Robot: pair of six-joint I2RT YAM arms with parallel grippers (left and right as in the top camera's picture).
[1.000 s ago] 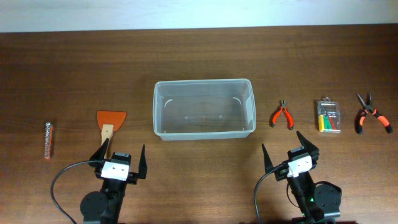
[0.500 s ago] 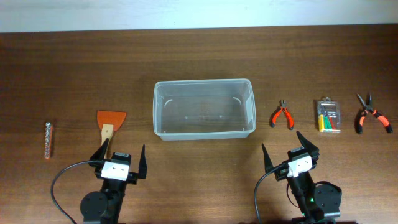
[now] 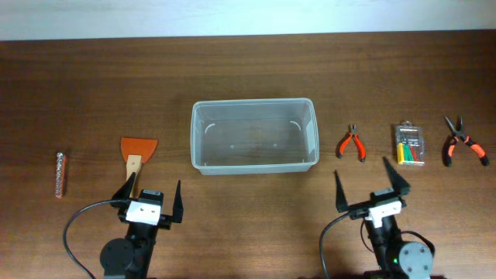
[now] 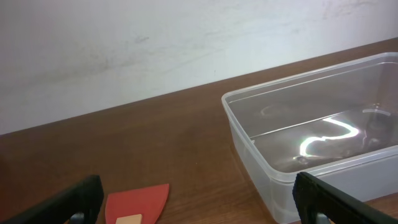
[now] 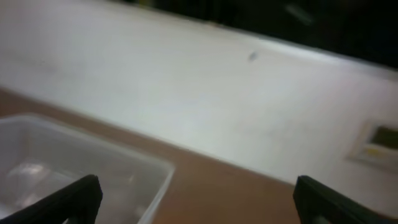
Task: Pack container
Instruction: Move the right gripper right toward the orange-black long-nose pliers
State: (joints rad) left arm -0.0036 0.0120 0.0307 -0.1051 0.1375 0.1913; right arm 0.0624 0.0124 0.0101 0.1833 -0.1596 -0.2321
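Both arms are held well above the near edge of the table (image 3: 248, 77), wrists aimed at the far wall. The left gripper (image 3: 154, 187) is spread wide and holds nothing. The right gripper (image 3: 360, 168) is the same, angled a touch leftward. The container (image 3: 254, 166) stands upright mid-table, ahead of and between the 2. An orange scraper (image 3: 139, 149) lies just ahead of the left gripper, handle toward it. Right of the container come small pliers (image 3: 351, 144), a clear bit case (image 3: 410, 145) and larger pliers (image 3: 463, 144). Far left lies a thin strip (image 3: 60, 173), possibly drill bits.
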